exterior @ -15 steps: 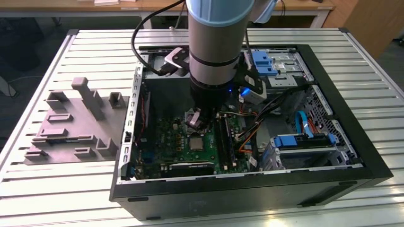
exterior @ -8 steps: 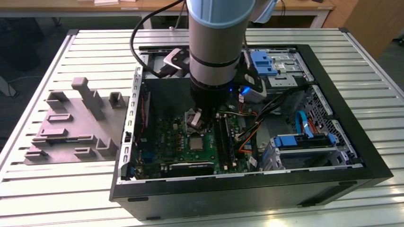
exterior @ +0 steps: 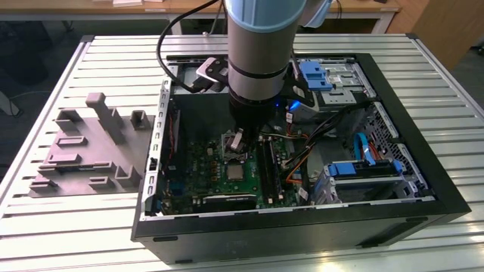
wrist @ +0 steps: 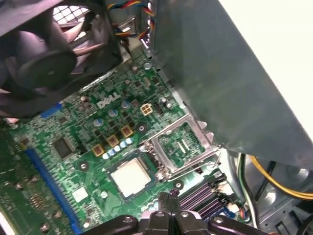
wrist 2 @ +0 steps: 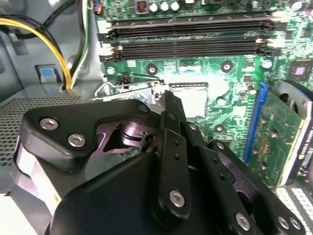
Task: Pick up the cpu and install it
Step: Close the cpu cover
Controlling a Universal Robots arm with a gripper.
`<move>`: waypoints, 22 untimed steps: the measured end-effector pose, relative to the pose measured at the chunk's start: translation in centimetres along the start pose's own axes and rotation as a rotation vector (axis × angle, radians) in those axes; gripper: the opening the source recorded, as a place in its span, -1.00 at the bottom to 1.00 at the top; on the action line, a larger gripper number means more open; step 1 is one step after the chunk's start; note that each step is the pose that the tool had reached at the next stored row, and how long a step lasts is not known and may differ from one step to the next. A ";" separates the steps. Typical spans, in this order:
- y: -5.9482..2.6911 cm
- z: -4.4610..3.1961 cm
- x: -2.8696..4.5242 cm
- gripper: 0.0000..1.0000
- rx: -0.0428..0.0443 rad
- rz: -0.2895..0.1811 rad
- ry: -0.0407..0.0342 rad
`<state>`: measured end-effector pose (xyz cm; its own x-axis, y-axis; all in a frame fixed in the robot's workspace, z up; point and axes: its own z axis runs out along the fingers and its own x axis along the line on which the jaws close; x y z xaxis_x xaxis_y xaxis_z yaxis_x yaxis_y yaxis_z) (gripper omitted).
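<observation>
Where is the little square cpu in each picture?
Exterior view: cpu on the green board, below the arm.
First wrist view: cpu beside the open socket frame.
Second wrist view: cpu just past the gripper.
Shared landmark: the socket frame.

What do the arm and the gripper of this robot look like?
The arm is a thick silver-grey tube with a pale blue joint cover on top and a black wrist section. A black cable loops beside it. The gripper is matt black, with linked finger bars fixed by silver screws.
</observation>
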<state>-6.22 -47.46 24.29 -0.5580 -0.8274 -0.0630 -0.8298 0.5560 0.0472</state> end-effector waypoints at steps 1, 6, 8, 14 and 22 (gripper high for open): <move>-0.01 0.05 -0.08 -0.79 -0.0048 0.000 -0.0073; -0.13 0.34 -0.31 -0.79 -0.0287 -0.002 -0.0429; -0.17 0.65 -0.36 -0.79 -0.0293 -0.002 -0.0437; -0.19 0.86 -0.37 -0.79 -0.0295 -0.002 -0.0438; -0.21 1.31 -0.35 -0.79 -0.0295 -0.002 -0.0439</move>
<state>-5.86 -47.19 23.00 -0.5566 -0.8239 -0.1068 -0.8308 0.5513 0.0764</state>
